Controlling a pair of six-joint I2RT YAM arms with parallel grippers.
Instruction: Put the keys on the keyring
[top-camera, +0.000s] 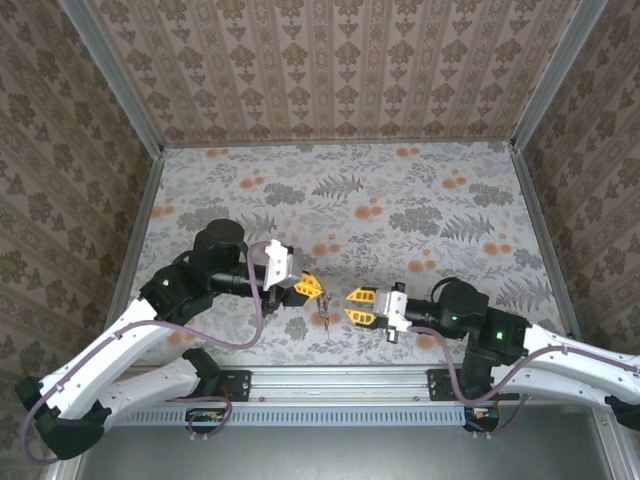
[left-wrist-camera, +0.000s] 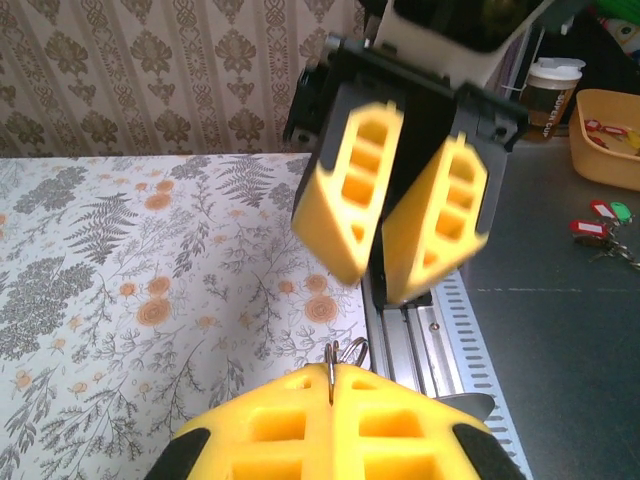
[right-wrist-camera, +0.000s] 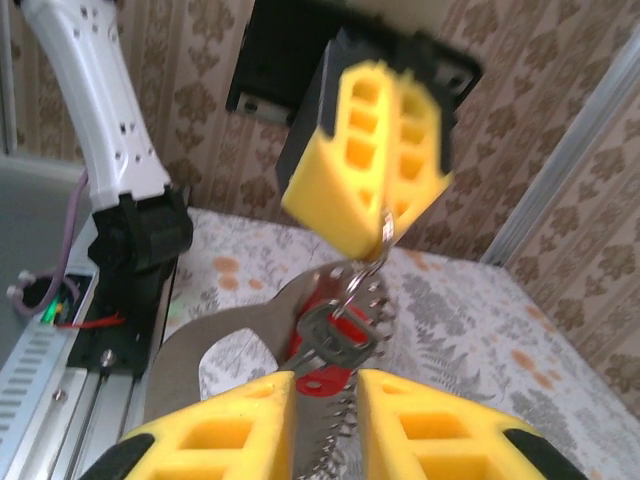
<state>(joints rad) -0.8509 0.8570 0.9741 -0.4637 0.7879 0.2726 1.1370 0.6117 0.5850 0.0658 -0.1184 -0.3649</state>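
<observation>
Top view: two grippers face each other tip to tip at lower centre, left gripper (top-camera: 313, 289) and right gripper (top-camera: 350, 305); the flowered table (top-camera: 400, 200) stretches wide above them, a rail (top-camera: 340, 385) along its near edge.

Left wrist view: left pincer pinched tight on one wire ring (left-wrist-camera: 333, 358); a cup (left-wrist-camera: 553, 95) upper right, print too blurred to read.

Right wrist view: right fingers a narrow way apart; the keys (right-wrist-camera: 328, 335), seemingly one red head, hang at centre below that ring, beside the grey keyring (right-wrist-camera: 215, 345).
</observation>
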